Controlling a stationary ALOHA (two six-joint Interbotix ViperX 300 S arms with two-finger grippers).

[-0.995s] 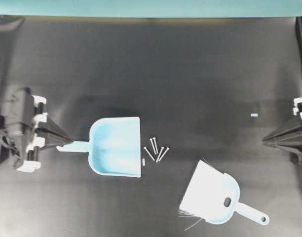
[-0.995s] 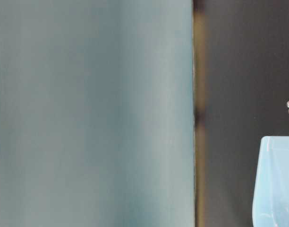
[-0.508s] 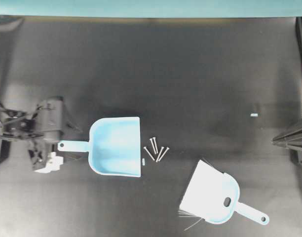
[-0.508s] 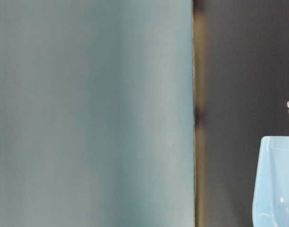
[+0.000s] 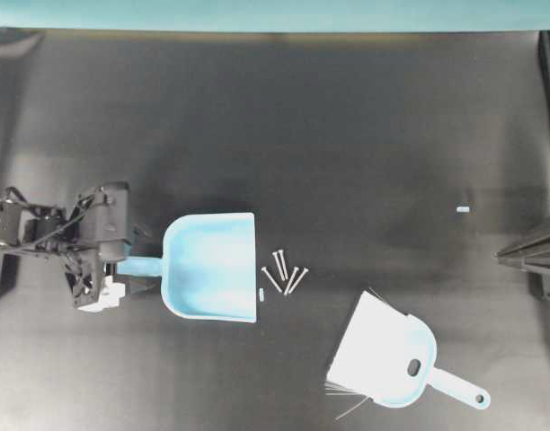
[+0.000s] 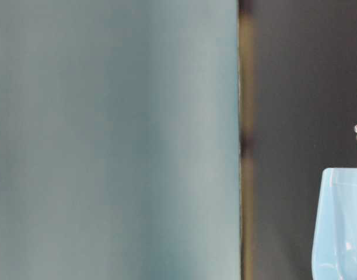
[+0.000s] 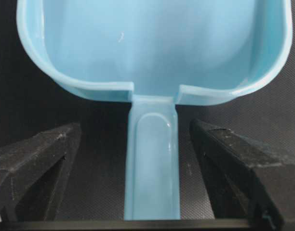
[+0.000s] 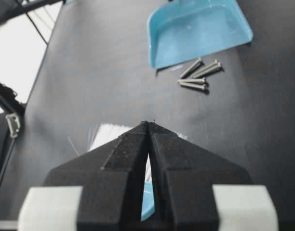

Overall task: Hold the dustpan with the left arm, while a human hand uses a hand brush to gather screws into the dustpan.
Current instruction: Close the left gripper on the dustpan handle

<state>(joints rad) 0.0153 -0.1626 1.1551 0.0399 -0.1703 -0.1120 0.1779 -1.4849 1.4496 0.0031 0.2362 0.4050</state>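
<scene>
Left of the table's (image 5: 347, 117) centre:
- Dustpan (image 5: 212, 267), pan empty, straight edge toward the right edge. I judge it light, stiff, slippery plastic; best taken at the short handle.
- Hand brush (image 5: 387, 350), near the front edge, right of centre, bristles toward the dustpan.
- Left gripper (image 7: 152, 180), jaws wide, straddling the handle, not touching.
- Right gripper (image 8: 148, 144), right edge, jaws together, empty.
- Screws (image 5: 284, 271), five, just beside the dustpan's straight edge.
</scene>
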